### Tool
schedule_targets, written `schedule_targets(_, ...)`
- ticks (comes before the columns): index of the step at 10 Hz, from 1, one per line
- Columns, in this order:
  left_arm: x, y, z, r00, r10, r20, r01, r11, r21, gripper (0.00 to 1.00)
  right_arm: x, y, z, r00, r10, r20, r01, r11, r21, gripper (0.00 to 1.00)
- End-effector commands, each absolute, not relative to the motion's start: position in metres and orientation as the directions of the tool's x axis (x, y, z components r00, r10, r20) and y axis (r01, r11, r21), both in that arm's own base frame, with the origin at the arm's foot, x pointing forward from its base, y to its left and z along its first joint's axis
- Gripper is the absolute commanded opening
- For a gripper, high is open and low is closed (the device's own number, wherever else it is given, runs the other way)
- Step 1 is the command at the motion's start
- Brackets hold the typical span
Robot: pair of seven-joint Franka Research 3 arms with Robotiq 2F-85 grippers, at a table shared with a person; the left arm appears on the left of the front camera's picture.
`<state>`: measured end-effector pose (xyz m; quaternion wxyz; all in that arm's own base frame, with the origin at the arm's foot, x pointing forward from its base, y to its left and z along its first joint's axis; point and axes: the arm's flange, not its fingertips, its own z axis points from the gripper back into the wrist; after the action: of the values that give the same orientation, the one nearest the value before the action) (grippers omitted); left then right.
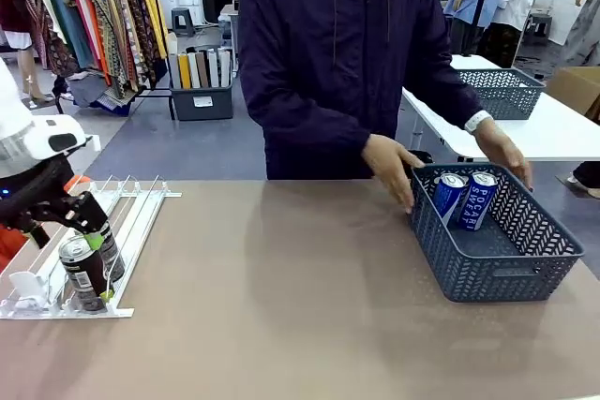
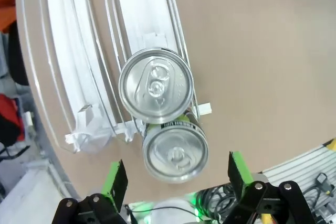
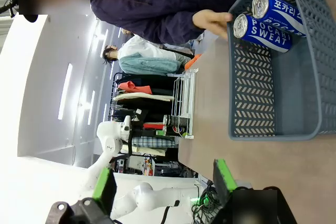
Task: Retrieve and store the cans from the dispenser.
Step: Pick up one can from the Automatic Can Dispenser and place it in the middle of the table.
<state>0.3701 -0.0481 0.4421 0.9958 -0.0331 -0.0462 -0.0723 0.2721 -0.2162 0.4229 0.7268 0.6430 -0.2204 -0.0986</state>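
My left gripper (image 2: 176, 174) is wide open and grips nothing. It hangs over the two brown cans (image 2: 156, 83) standing upright, touching, at the stopper end of the dispenser (image 2: 89, 77), and in the wrist view its pads flank the nearer one. My right gripper (image 3: 164, 182) is open too, with nothing between its pads. Across the table the two blue cans (image 1: 464, 199) lean inside the grey basket (image 1: 497, 274) — the person's hands (image 1: 394, 168) rest on its far rim.
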Motion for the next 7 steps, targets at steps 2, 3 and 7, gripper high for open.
schedule_targets(2,0.381,-0.053,0.426,0.992,-0.105,0.064,0.109,0.992,-0.066,1.00,0.274,-0.217,0.425,0.878,-0.427,0.217,-0.166,0.154,0.974,1.00)
schedule_targets(3,0.382,-0.053,0.421,0.994,-0.099,0.054,0.102,0.993,-0.064,1.00,0.274,-0.217,0.425,0.878,-0.427,0.217,-0.166,0.154,0.974,1.00)
schedule_targets(7,0.386,-0.056,0.416,0.995,-0.090,0.053,0.093,0.994,-0.058,1.00,0.274,-0.217,0.425,0.878,-0.427,0.217,-0.166,0.154,0.974,1.00)
